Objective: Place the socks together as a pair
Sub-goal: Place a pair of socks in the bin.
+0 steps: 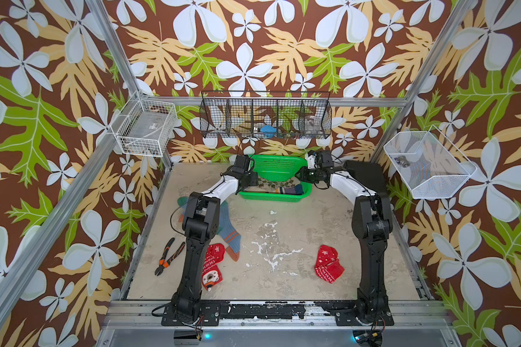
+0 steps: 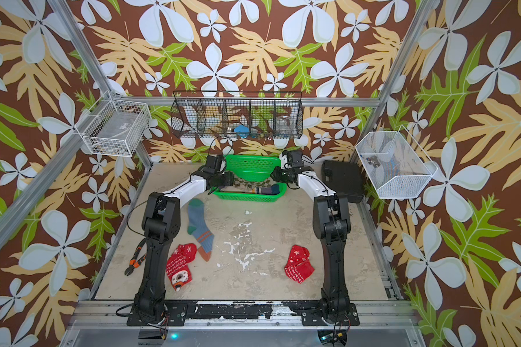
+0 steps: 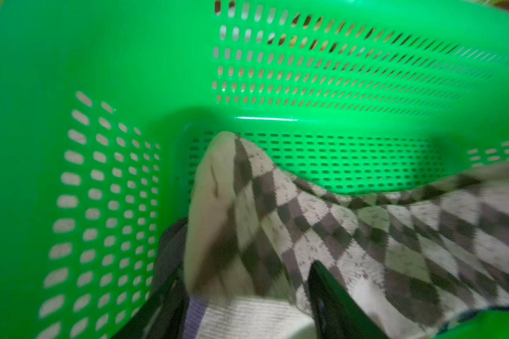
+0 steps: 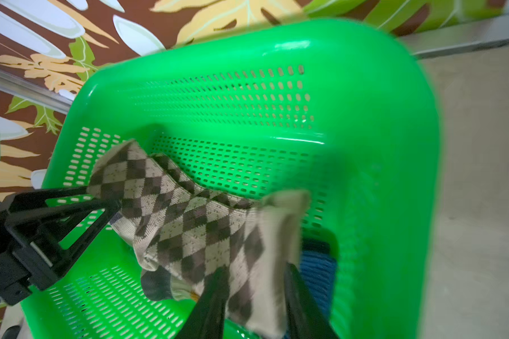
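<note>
Both grippers hang over the green basket (image 1: 271, 196) at the back of the table. A brown-beige argyle sock (image 3: 306, 211) is stretched between them inside it and looks blurred at both ends. My left gripper (image 3: 246, 268) is open, its fingers on either side of one end. My right gripper (image 4: 256, 267) is open around the other end of the argyle sock (image 4: 188, 217). Under it lie a cream sock with a purple stripe (image 3: 247, 317) and a blue striped sock (image 4: 318, 270). On the table are two blue-grey socks (image 2: 197, 222) and two red snowflake socks (image 2: 181, 260) (image 2: 298, 264).
Orange-handled pliers (image 1: 169, 255) lie by the left arm's base. A small white and orange round design is on the left red sock. A black case (image 2: 342, 180) stands at the back right. Wire baskets (image 1: 265, 115) hang on the walls.
</note>
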Motion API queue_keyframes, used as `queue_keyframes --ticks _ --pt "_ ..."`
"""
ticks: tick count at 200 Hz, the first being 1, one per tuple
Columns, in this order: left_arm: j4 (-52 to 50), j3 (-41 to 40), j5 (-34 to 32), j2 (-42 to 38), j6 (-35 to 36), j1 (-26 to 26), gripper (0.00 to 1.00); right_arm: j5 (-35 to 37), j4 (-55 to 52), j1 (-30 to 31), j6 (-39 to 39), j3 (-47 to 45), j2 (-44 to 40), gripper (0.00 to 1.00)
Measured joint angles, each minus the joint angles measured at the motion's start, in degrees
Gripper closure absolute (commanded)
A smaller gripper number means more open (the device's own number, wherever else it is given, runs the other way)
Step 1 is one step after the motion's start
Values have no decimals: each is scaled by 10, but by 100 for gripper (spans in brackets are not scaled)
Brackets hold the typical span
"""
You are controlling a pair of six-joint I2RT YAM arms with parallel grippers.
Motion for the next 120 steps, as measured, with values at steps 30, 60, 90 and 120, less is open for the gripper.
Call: queue_keyframes --ticks 30,60,90,120 --pt "42 -115 -5 -155 -7 -3 1 67 -3 16 -24 -95 -155 42" --pt "122 -260 -3 -326 -19 -36 1 96 15 46 -36 -301 -327 39" --pt "184 -455 3 -463 -50 -76 2 148 6 75 -35 -523 -470 39" --pt "270 -634 13 -544 -97 -141 4 206 -14 125 -19 -618 -541 38"
